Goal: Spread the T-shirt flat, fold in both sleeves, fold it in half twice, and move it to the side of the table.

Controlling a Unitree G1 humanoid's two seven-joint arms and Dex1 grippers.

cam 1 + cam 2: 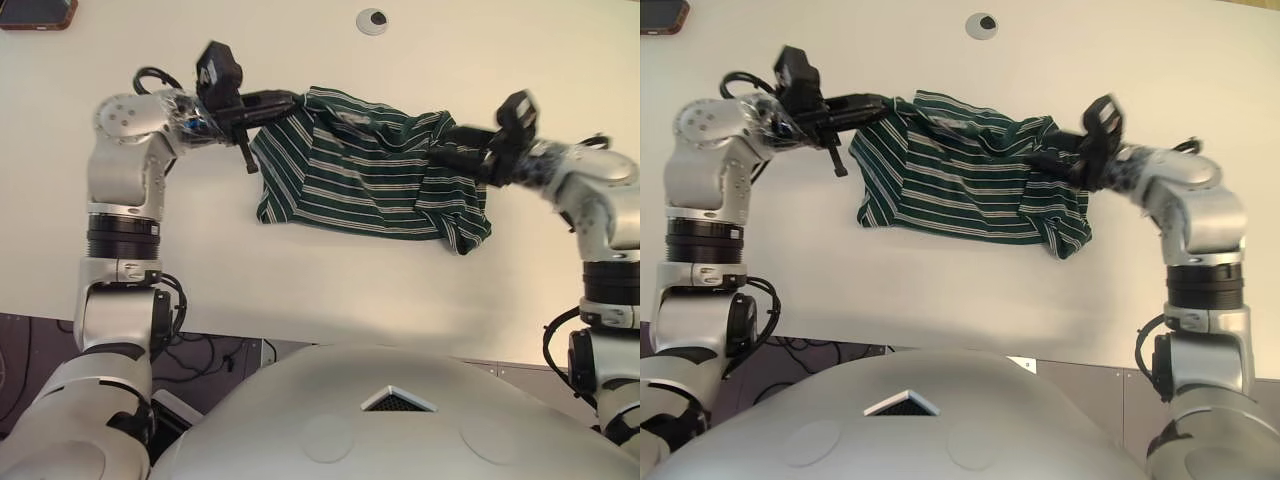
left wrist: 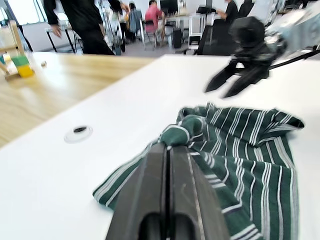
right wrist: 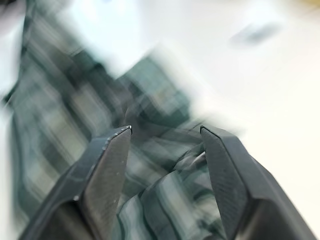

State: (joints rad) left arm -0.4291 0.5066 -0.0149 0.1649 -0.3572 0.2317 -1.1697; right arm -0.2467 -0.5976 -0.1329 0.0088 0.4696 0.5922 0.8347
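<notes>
Left gripper (image 2: 169,146) is clamping the T-shirt (image 1: 370,170) at its edge, right gripper (image 3: 165,131) partly closed with bunched fabric between its fingers; pulling one-sided risks dragging it crumpled.

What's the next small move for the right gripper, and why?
Probably close the right gripper, which is partly open with bunched fabric between its jaws. The left gripper is shut on the opposite edge of the T-shirt, which lies crumpled, so a second grip looks needed to pull it flat.
</notes>
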